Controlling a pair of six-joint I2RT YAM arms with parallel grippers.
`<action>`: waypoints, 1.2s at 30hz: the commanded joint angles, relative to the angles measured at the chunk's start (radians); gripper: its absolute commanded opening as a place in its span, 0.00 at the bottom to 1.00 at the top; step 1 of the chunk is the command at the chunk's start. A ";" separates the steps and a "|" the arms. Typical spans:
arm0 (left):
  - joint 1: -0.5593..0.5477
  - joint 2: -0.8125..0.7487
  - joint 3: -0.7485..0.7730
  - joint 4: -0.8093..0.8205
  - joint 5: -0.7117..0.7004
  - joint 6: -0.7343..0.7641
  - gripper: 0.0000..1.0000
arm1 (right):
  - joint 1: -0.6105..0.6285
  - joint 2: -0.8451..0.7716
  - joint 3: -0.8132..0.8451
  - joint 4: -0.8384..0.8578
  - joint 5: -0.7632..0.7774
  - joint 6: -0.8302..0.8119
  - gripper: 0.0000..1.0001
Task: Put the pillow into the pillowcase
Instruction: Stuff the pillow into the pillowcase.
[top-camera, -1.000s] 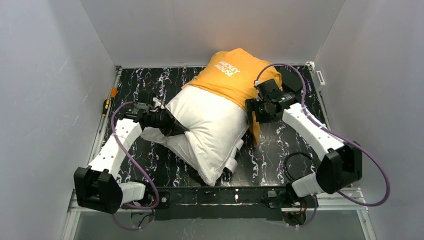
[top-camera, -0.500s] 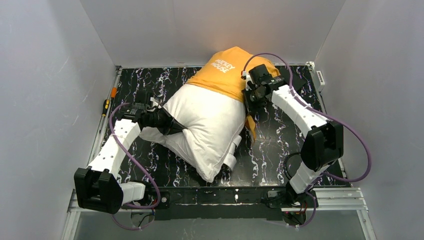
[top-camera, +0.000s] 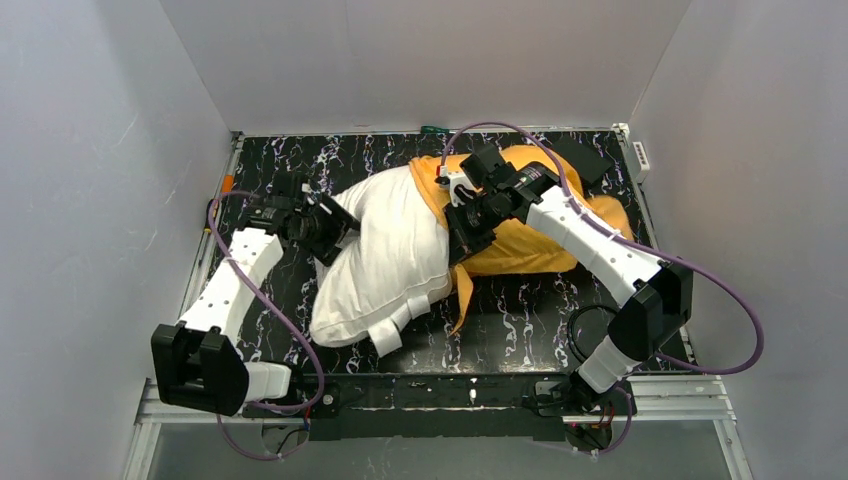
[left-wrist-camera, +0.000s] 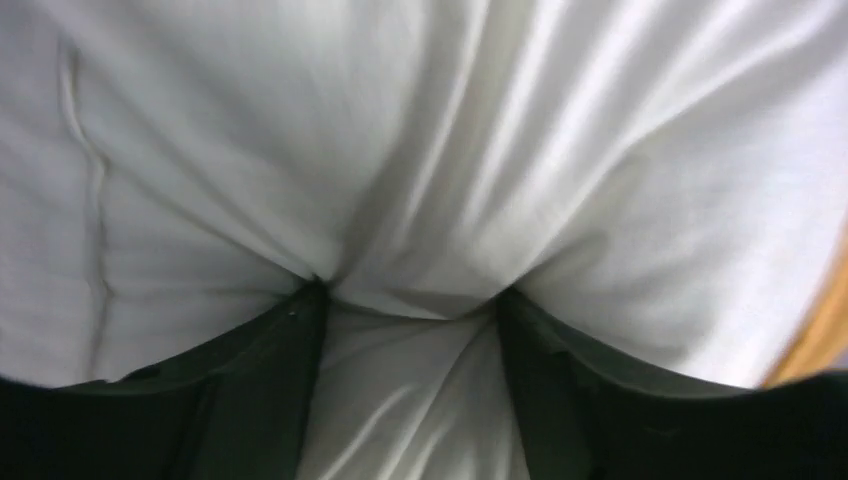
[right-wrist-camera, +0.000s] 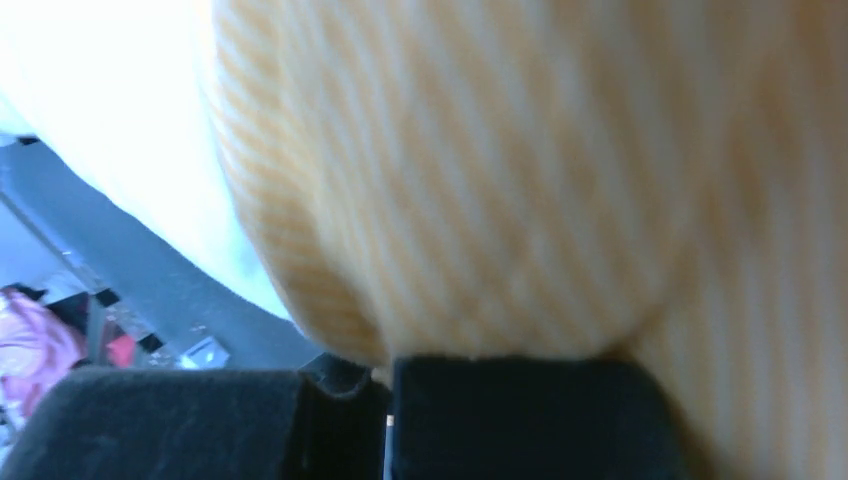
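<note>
The off-white pillow (top-camera: 385, 255) lies across the middle of the black marbled table (top-camera: 520, 320), its far end tucked into the orange pillowcase (top-camera: 530, 250). The pillowcase spreads to the right under my right arm. My left gripper (top-camera: 335, 228) presses into the pillow's left side. In the left wrist view its jaws (left-wrist-camera: 410, 300) stand apart with loose white pillow (left-wrist-camera: 420, 150) fabric between them. My right gripper (top-camera: 462, 228) is at the pillowcase's mouth, over the pillow. In the right wrist view its fingers (right-wrist-camera: 385, 365) are shut on the orange pillowcase (right-wrist-camera: 500, 200) edge.
A screwdriver (top-camera: 212, 212) and an orange item (top-camera: 228, 184) lie along the left rail. A white power strip (top-camera: 640, 154) sits at the back right corner, with a black block (top-camera: 590, 160) near it. Grey walls close the table on three sides.
My right gripper shut on the pillowcase and pulled it left and nearer over the pillow. Pillow and case dropped away from the back wall. My left gripper's jaws have parted.
</note>
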 joint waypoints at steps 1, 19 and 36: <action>-0.040 -0.079 0.170 -0.177 -0.121 0.174 0.76 | 0.024 -0.024 0.045 0.133 -0.165 0.148 0.01; -0.102 -0.208 0.006 -0.247 0.063 0.250 0.89 | -0.054 -0.043 -0.008 0.194 -0.223 0.236 0.01; -0.433 0.245 0.273 0.301 0.158 0.035 0.00 | 0.156 0.101 0.212 0.867 -0.576 0.724 0.01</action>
